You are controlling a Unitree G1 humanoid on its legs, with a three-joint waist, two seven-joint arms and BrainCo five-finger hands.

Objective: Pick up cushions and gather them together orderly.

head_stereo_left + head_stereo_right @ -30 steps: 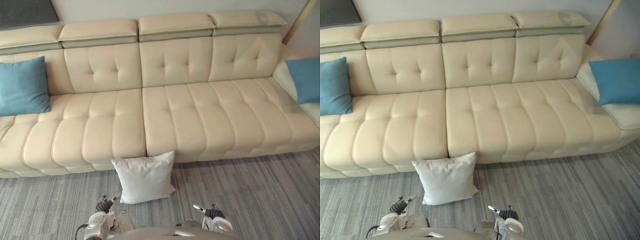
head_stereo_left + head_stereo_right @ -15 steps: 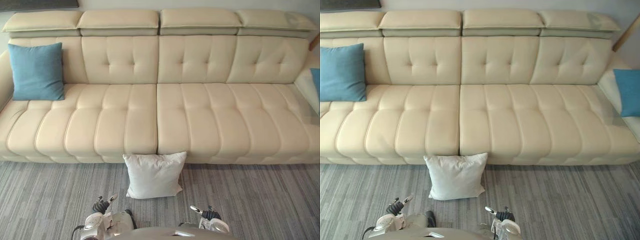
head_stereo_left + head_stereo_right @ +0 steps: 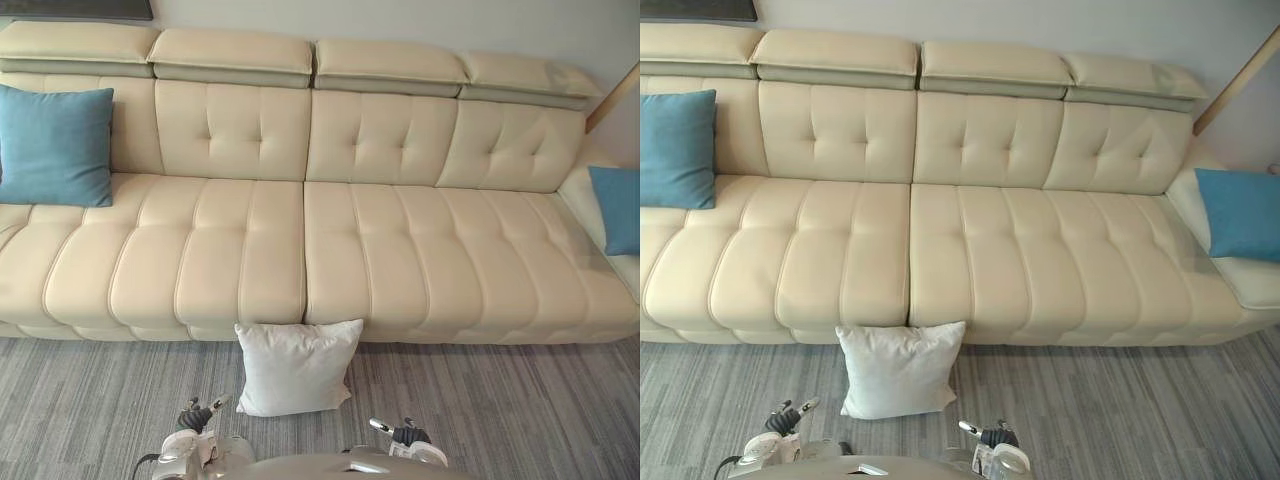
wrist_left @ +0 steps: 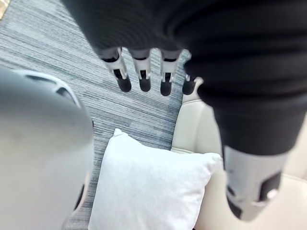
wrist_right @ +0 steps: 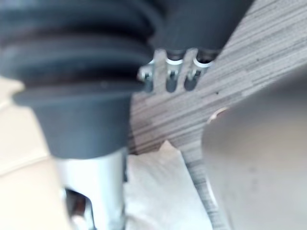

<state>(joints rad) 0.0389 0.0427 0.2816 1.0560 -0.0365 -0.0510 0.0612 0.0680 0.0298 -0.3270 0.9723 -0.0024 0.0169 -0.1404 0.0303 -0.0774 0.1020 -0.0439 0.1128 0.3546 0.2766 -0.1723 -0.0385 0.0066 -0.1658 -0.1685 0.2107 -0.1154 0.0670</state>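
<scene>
A white cushion (image 3: 297, 368) stands on the carpet, leaning against the sofa's front at its middle seam. One blue cushion (image 3: 55, 145) leans on the backrest at the sofa's left end. Another blue cushion (image 3: 1240, 213) rests at the right end. My left hand (image 3: 198, 416) and right hand (image 3: 402, 435) hang low, just short of the white cushion. In the left wrist view the fingers (image 4: 141, 72) are straight and hold nothing, with the white cushion (image 4: 153, 189) past them. The right hand's fingers (image 5: 170, 76) also look straight and empty.
A long cream leather sofa (image 3: 400, 260) spans the scene, its seat free between the blue cushions. Grey striped carpet (image 3: 520, 410) lies in front. A wooden pole (image 3: 1235, 80) leans by the wall at the right.
The whole picture has shifted, so the camera has moved. The cushions lie as before. Both hands stay low and empty.
</scene>
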